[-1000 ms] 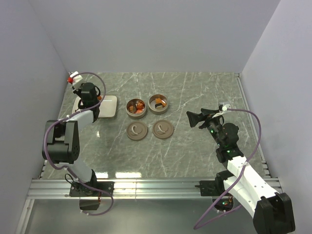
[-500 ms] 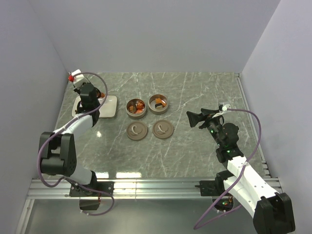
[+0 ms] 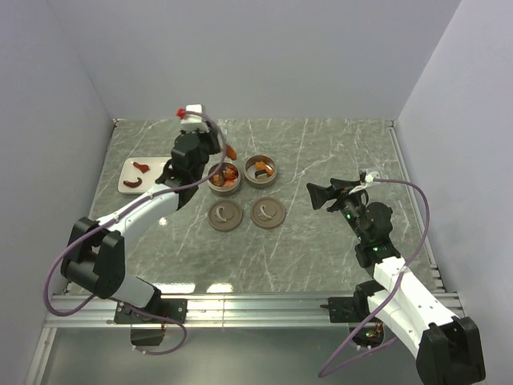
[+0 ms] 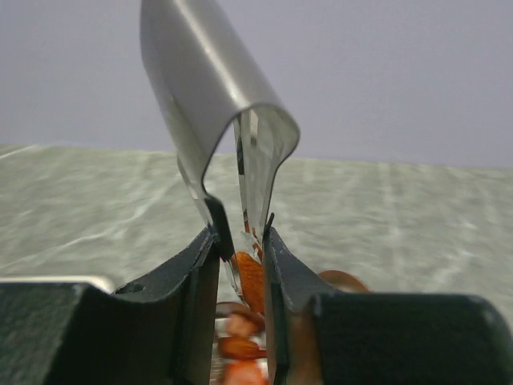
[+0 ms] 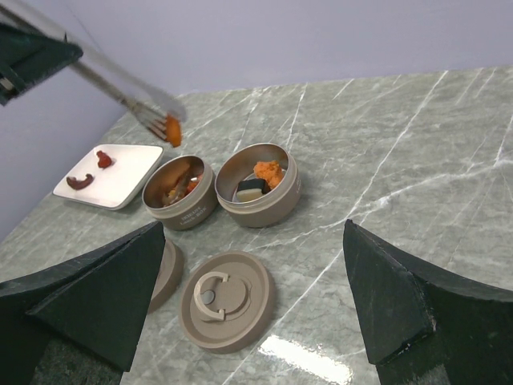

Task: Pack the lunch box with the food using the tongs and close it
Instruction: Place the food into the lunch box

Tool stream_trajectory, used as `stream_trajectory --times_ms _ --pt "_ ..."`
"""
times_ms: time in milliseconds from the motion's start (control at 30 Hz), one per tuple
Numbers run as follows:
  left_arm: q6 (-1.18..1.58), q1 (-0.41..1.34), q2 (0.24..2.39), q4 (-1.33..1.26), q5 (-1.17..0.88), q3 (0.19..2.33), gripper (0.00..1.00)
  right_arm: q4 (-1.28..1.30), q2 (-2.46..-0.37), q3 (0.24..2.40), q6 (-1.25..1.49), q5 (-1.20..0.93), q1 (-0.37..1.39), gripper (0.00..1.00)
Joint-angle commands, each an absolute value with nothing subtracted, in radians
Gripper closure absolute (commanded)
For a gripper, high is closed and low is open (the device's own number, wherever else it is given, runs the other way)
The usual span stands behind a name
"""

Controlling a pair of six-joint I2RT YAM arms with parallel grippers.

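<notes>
My left gripper is shut on the metal tongs, whose tips pinch an orange piece of food just above the left lunch box tin. In the left wrist view the tongs run between my fingers, with the orange piece below and more food under it. The right wrist view shows the piece over the left tin. The right tin also holds food. My right gripper hangs open and empty, right of the tins.
Two round lids lie flat in front of the tins. A white plate at the far left holds two red-brown pieces. Walls stand close on the left, back and right.
My left arm has swung right from the plate to the tins, carrying the orange piece in the tongs. The right arm has stayed still.
</notes>
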State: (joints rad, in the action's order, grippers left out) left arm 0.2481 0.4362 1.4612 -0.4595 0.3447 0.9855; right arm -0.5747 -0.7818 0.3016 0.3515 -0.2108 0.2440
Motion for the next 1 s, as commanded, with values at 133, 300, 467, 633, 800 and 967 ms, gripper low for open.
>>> stream_trajectory --times_ms 133,300,467,633,800,967 --pt "0.215 0.56 1.59 -0.423 0.206 1.201 0.79 -0.607 -0.765 0.295 0.356 -0.209 0.238 0.01" --pt "0.204 0.621 1.695 -0.393 0.201 1.301 0.79 -0.606 -0.755 0.29 0.356 -0.207 0.239 0.01" --pt "0.198 0.644 1.759 -0.385 0.207 1.335 0.79 -0.609 -0.755 0.288 0.356 -0.209 0.239 0.01" --pt "0.192 0.646 1.782 -0.406 0.221 1.331 0.78 -0.609 -0.752 0.287 0.356 -0.21 0.239 0.01" --pt "0.184 0.646 1.792 -0.417 0.23 1.336 0.79 -0.609 -0.753 0.288 0.357 -0.21 0.238 0.01" --pt "0.189 0.646 1.807 -0.4 0.213 1.351 0.79 -0.609 -0.755 0.287 0.356 -0.209 0.239 0.01"
